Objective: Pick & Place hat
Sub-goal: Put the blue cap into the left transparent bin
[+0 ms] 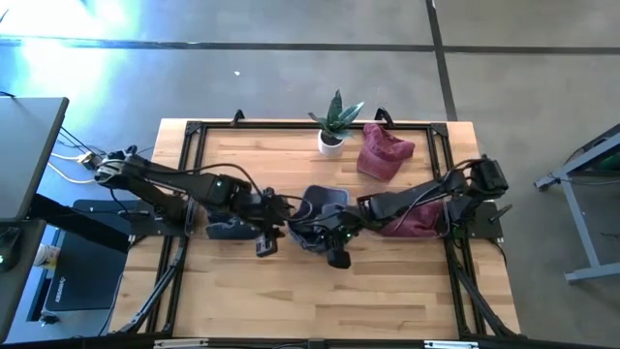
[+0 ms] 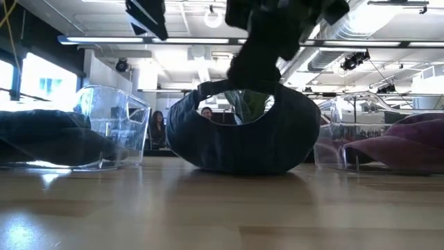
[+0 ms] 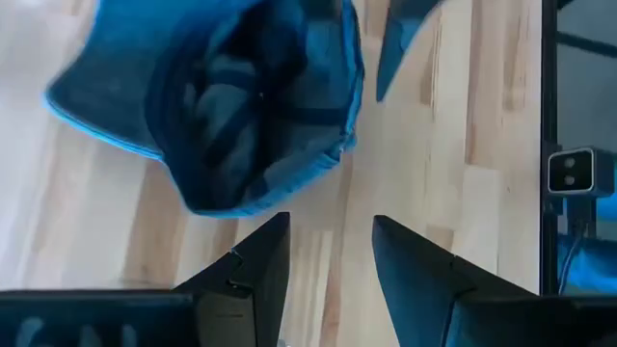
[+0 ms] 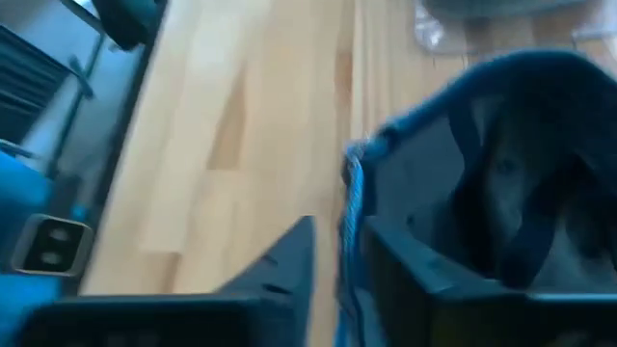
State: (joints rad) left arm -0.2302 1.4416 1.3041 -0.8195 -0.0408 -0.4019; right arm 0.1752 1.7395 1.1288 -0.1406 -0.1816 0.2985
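Observation:
A blue denim hat (image 1: 320,208) sits in the middle of the table, its hollow side up and its crown on the wood (image 2: 243,163). My right gripper (image 4: 342,270) reaches in from the table's right and is closing on the hat's rim. My left gripper (image 3: 333,260) comes from the table's left and hovers open above bare wood just short of the hat (image 3: 241,106), with nothing between its fingers. My right gripper has the hat's rim edge (image 4: 353,207) between its two fingers, not yet pinched, one finger inside the hollow (image 4: 424,270) and one outside (image 4: 284,260). The fingers slant down from the table's right side. The hat rests on the table with its opening up.
A clear bin (image 2: 104,132) at the left holds a dark hat (image 2: 41,135). Another clear bin at the right holds a maroon hat (image 2: 409,146). A second maroon hat (image 1: 385,152) and a potted plant (image 1: 334,121) stand at the far edge. The near half of the table is bare wood (image 1: 320,291).

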